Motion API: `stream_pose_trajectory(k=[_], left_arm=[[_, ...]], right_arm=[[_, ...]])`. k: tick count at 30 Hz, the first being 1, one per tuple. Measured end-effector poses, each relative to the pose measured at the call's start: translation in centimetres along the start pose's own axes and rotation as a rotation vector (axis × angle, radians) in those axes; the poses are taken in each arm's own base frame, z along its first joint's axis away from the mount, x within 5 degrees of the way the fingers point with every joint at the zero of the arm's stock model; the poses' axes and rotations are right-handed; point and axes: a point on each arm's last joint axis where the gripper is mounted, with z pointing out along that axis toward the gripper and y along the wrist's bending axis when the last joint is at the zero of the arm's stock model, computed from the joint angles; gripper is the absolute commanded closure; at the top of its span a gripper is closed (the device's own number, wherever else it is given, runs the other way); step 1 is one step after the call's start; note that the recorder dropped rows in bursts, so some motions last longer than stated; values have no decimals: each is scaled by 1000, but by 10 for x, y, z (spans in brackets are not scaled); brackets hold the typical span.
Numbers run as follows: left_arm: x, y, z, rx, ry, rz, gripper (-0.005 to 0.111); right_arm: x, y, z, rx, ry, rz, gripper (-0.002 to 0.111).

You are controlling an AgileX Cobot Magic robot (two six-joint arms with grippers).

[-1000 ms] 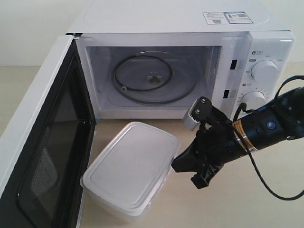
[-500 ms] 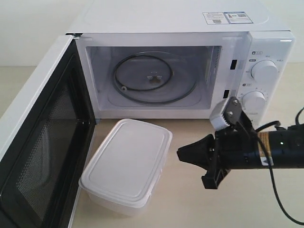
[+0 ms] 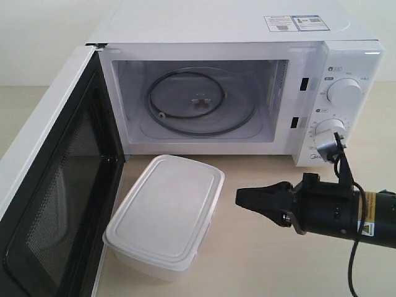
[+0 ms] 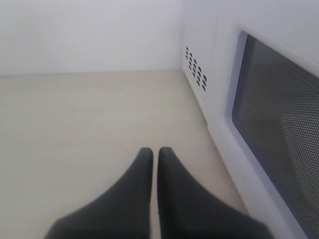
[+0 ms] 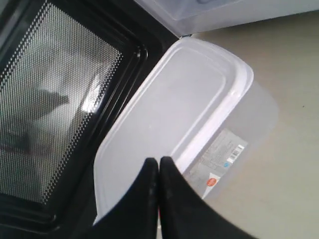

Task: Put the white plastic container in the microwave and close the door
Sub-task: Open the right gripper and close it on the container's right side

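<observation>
The right gripper (image 3: pixel 334 213) has risen and drawn back to the right since a second ago. It now lies nearly level over the surface (image 3: pixel 247 266), where before it tilted up close against the box. The box itself has shifted a little toward the door.

The microwave (image 3: pixel 247 28) stands open, and its cavity holds only the glass turntable (image 3: pixel 201 102). The door (image 3: pixel 55 179) is swung fully out on the left, its black inner frame and mesh window facing the room. The white plastic container (image 3: pixel 164 216), lid on, sits on the surface just in front of the cavity's sill. It is beside the door's inner face and not yet inside.

The right fingers (image 3: pixel 247 198) are pressed together with nothing between them. Their tips point at the container's side but stay apart from it, and the right wrist view shows the 2 tips over the lid's edge. The left fingers (image 4: pixel 144 172) are also closed on nothing, low by the door's outer face.

To my eye this is step 1 of 2, getting hold of the container. The next move calls for the right fingers to spread and take the rim or a corner. They would then lift the box level over the sill onto the turntable. The left arm looks placed to push the door shut afterward.
</observation>
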Motion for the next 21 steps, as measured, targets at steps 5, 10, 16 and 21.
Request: stream_pose_trajectory(k=[5, 10, 16, 21], left_arm=[[0, 0, 0, 0, 0, 0, 102], [0, 0, 0, 0, 0, 0, 102], [0, 0, 0, 0, 0, 0, 102], [0, 0, 0, 0, 0, 0, 102]], right_arm=[[6, 5, 10, 21, 13, 63, 109], [10, -1, 13, 131, 19, 179, 109], [14, -3, 13, 157, 48, 359, 108], [21, 4, 18, 139, 89, 461, 82]])
